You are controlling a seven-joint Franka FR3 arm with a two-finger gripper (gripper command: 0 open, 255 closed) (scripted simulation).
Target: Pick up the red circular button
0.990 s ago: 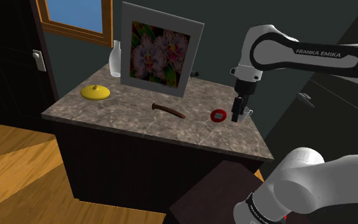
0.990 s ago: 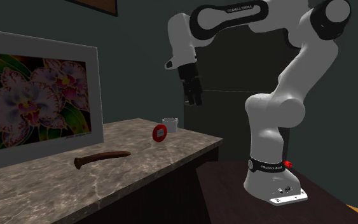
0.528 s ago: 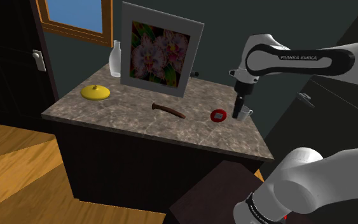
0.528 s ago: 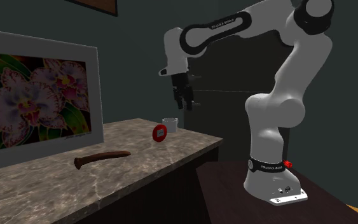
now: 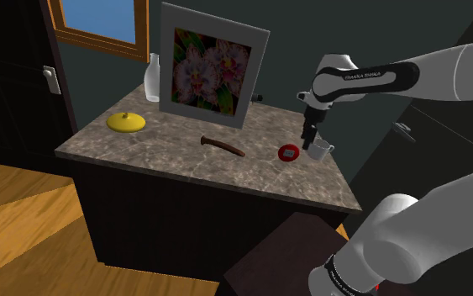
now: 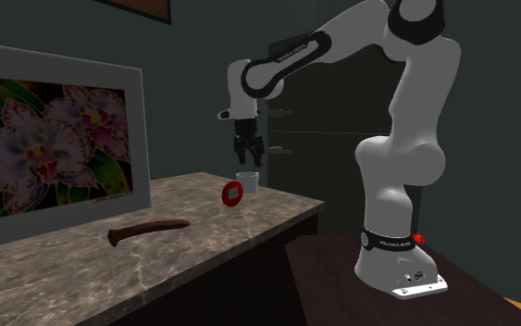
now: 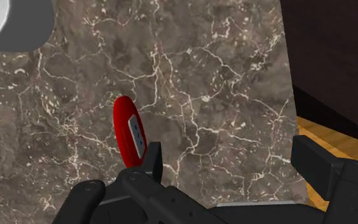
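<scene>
Red button (image 7: pixel 130 132): standing on edge, a small disc.
Tabletop (image 5: pixel 184 147): marbled, carrying it near one end.
Claw (image 7: pixel 231 159): hovering above, fingers wide apart, holding nothing.
White cup (image 5: pixel 320 150): sitting just beside the button.
Handling: seeming light, stiff, slick; asking for a pinch across its flat faces.

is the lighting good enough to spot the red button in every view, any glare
Shoulder view: dim room, brightest at the blue window and wood floor, yet the red button stands out on the marble counter. Second exterior view: dark too, button clear. Wrist view: counter evenly lit, no glare, button vivid by the open hand.
</scene>
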